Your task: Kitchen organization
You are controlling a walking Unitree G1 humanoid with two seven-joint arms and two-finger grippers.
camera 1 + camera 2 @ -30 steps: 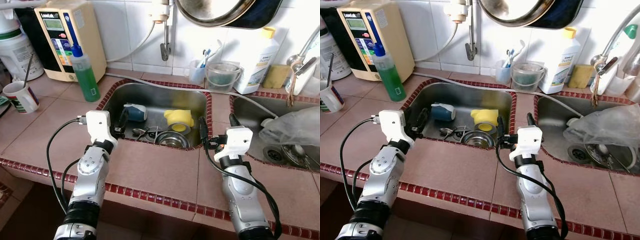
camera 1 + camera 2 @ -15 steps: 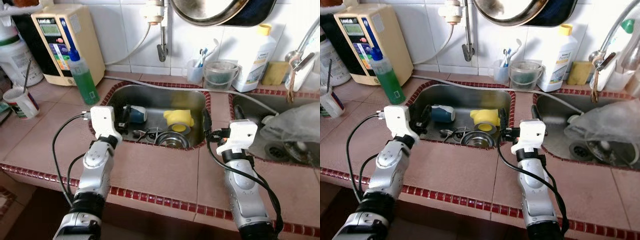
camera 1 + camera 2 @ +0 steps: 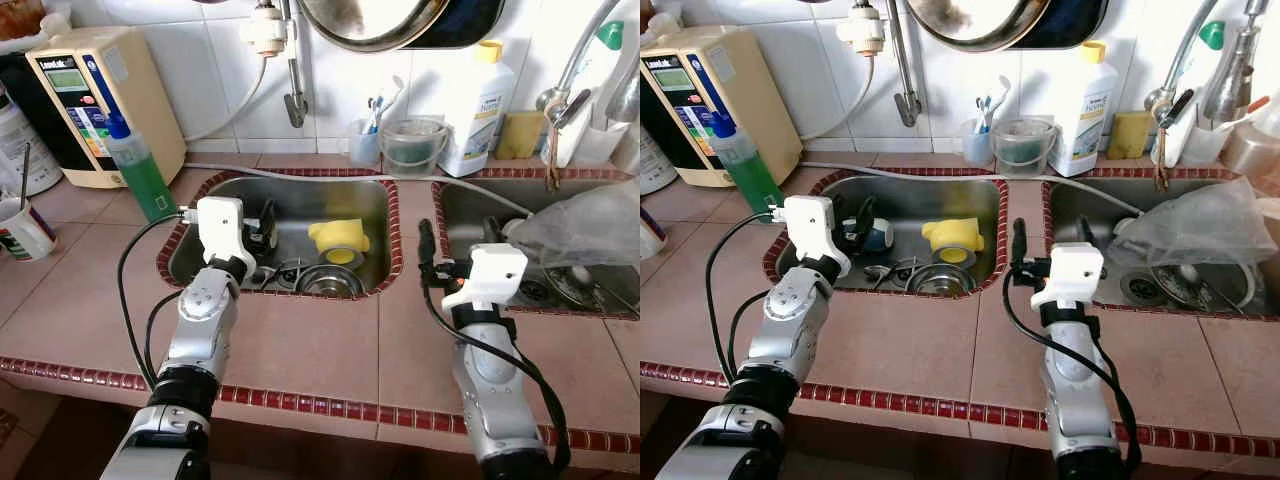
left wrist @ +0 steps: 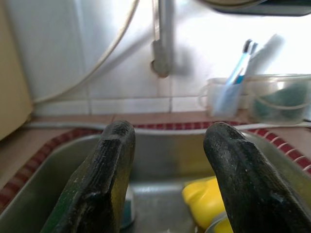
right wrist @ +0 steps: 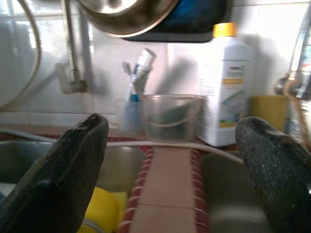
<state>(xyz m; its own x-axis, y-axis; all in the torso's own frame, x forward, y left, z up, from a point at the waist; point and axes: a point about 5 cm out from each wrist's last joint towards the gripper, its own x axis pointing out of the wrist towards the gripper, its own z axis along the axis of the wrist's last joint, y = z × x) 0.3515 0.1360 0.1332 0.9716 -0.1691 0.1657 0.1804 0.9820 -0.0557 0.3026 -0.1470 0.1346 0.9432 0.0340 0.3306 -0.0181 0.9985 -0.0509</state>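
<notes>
Both arms have reached further forward; the left pincer (image 3: 262,222), fingers spread and empty, hangs over the sink (image 3: 375,190), nearer the yellow cup (image 3: 338,236) than the wider open right pincer (image 3: 458,240).

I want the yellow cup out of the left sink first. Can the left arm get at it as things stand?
Probably yes. The left end effector hangs open over the left sink, with the yellow cup just beyond and below it. Nothing lies between them; the utensils sit nearer the drain.
</notes>
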